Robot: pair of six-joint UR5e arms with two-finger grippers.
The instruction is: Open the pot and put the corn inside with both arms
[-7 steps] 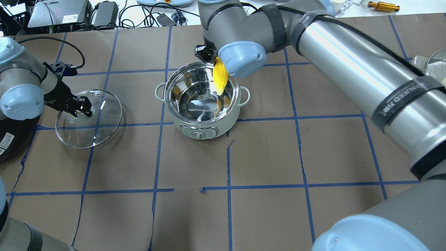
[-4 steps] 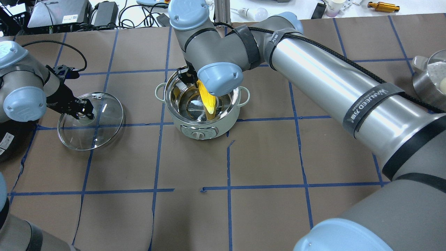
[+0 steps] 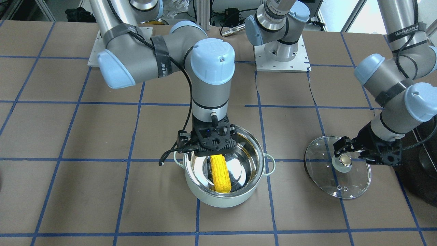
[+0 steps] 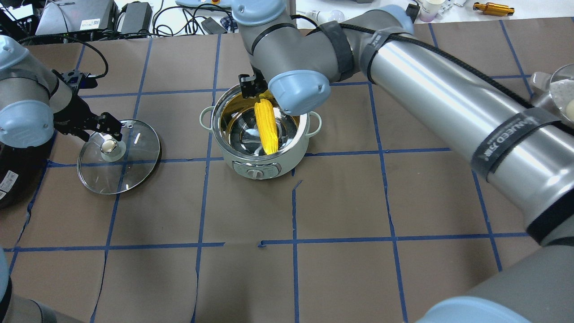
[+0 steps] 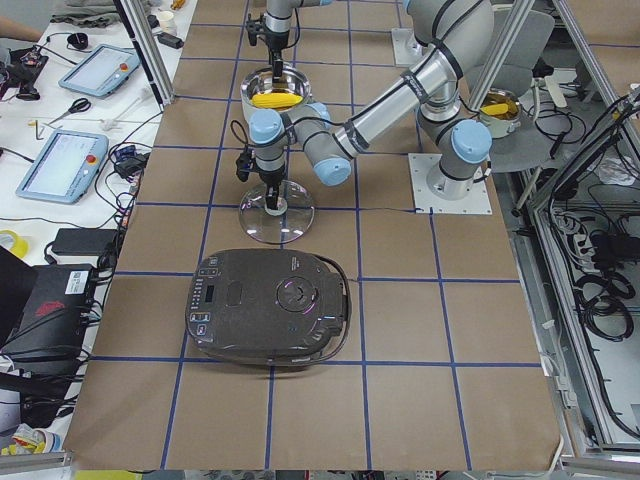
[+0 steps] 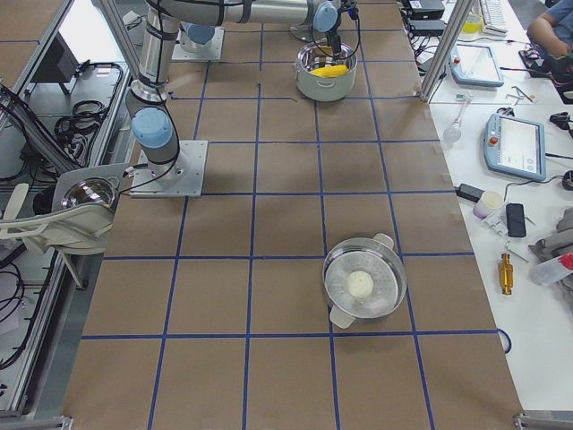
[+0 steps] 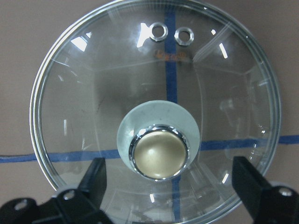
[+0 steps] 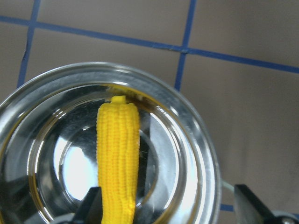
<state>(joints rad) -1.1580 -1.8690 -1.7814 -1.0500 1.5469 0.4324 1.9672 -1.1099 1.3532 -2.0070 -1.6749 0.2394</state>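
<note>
The pale mint-green pot [image 4: 255, 168] stands open at the table's middle, and also shows in the front view [image 3: 222, 200]. The yellow corn [image 4: 267, 128] lies inside it, leaning on the steel wall [image 3: 220, 174] [image 8: 119, 154]. My right gripper [image 4: 259, 95] hangs open just above the corn's upper end [image 3: 213, 152], its fingers wide apart [image 8: 168, 205]. The glass lid [image 4: 130, 166] lies flat on the table to the pot's left. My left gripper [image 4: 107, 134] is open over the beige knob [image 7: 161, 154], with its fingers either side and apart from it.
A large black appliance [image 5: 270, 320] sits near the lid on the left end of the table. A steel steamer pot [image 6: 363, 287] with a white item stands at the right end. The right arm spans the table's right half.
The right gripper lowered the corn into the pot and let it go. The left gripper set the tilted lid flat, released the knob and drew back slightly.
</note>
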